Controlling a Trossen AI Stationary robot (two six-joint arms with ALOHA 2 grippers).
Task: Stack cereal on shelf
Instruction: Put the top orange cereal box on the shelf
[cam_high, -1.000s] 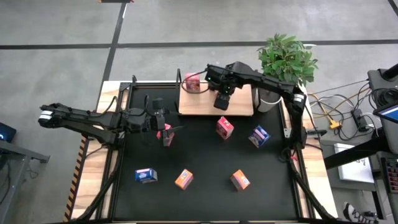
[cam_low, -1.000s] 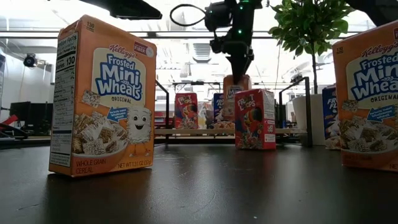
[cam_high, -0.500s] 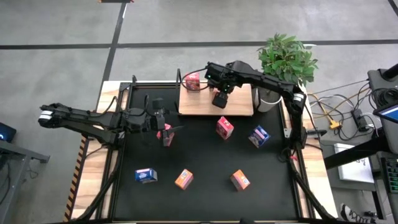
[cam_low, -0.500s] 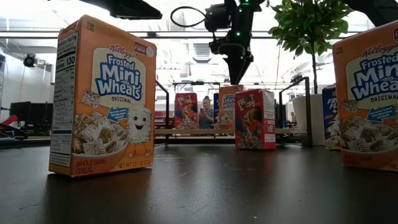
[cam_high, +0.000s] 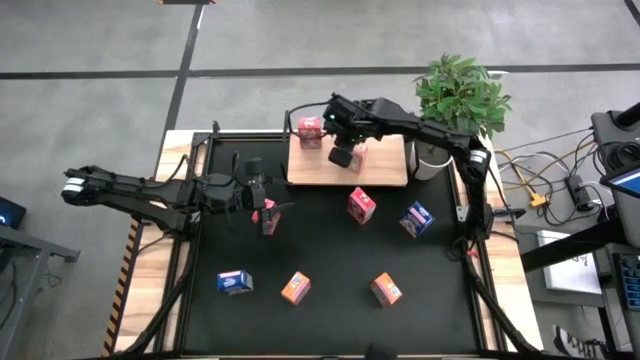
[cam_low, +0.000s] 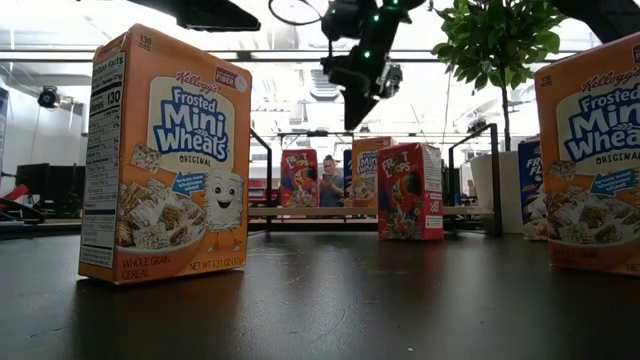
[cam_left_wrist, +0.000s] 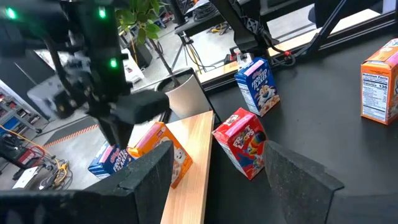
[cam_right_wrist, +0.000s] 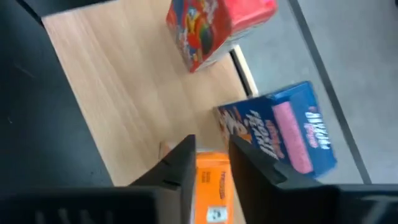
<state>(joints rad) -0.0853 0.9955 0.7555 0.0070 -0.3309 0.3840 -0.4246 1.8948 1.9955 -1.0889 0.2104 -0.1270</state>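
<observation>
The shelf (cam_high: 385, 170) was pale, smooth matt wood; the cereal boxes (cam_low: 165, 155) were glossy printed card; the worktop (cam_low: 330, 300) was black with a dull sheen.

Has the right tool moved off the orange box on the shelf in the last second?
Yes. The right tool has risen and shifted toward the red box, against the fixed shelf.

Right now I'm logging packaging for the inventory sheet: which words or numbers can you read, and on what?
"Kellogg's Frosted Mini Wheats ORIGINAL", "WHOLE GRAIN CEREAL", "130": near orange cereal box.
"Frosted Mini Wheats ORIGINAL": orange box at the right edge.
"Froot Loops": red box on the table.
Print on the shelf's boxes and the nutrition panels: too small to read.
</observation>
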